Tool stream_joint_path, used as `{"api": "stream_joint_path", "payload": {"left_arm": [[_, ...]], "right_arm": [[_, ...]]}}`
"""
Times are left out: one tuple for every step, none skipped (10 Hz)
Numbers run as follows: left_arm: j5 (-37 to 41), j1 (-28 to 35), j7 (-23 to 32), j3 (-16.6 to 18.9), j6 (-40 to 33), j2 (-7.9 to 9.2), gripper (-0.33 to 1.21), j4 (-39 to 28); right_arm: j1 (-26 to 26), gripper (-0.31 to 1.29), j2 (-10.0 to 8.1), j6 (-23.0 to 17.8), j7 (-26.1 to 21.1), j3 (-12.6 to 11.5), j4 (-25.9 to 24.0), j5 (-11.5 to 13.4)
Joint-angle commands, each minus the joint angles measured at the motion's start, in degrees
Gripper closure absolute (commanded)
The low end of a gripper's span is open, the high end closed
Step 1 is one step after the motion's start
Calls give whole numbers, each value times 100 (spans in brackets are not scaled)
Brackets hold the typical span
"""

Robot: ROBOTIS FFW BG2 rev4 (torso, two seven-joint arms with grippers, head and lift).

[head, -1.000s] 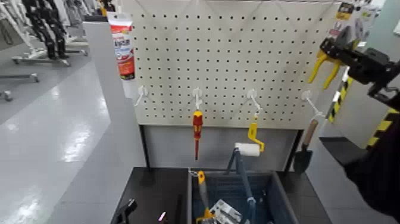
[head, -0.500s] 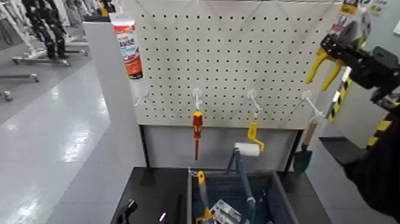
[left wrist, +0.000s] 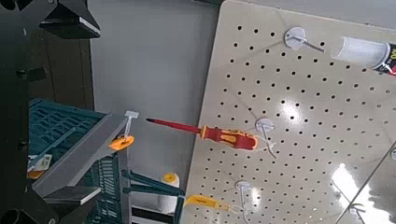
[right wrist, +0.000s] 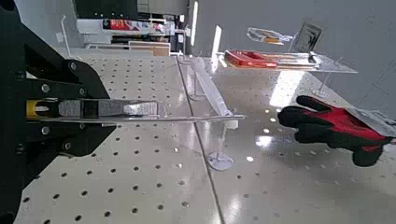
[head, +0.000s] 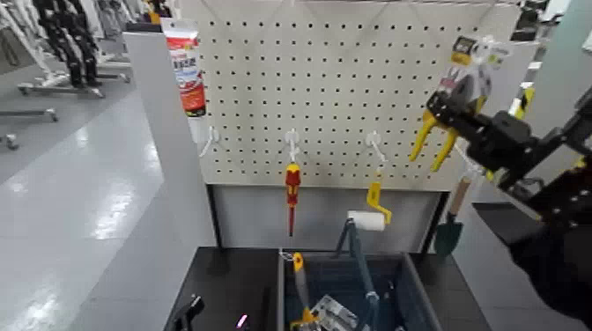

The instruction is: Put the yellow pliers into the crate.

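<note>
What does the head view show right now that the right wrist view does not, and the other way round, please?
Only the head view: the crate, the red-and-yellow screwdriver, the paint roller, the trowel, and the left gripper waiting beside the crate.

Only the right wrist view: a black-and-red glove.

Both: the right gripper up in front of the pegboard, holding the yellow pliers; the wrist view sees them roughly edge-on.

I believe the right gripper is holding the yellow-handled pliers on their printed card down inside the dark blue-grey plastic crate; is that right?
Not quite: the head view shows the right gripper holding the yellow-handled pliers on their printed card up beside the pegboard, not inside the dark blue-grey plastic crate.
</note>
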Motion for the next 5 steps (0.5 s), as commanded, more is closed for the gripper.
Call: {"api": "stream_joint_path", "payload": {"left_arm": [[1, -6, 55, -25, -5, 9, 12, 9], [1, -14, 63, -34, -14, 9, 12, 27], [1, -32, 63, -43, -32, 18, 12, 44], [1, -58, 81, -60, -93, 9, 12, 106], [1, -76, 90, -78, -128, 18, 12, 124]], "right_arm": [[372, 121, 285, 118, -40, 82, 39, 133], [530, 121, 364, 162, -58, 126, 100, 177], [662, 121, 435, 180, -58, 188, 188, 221], [794, 121, 487, 180, -58, 214, 232, 292], [961, 121, 575, 197, -58, 205, 223, 432]]}}
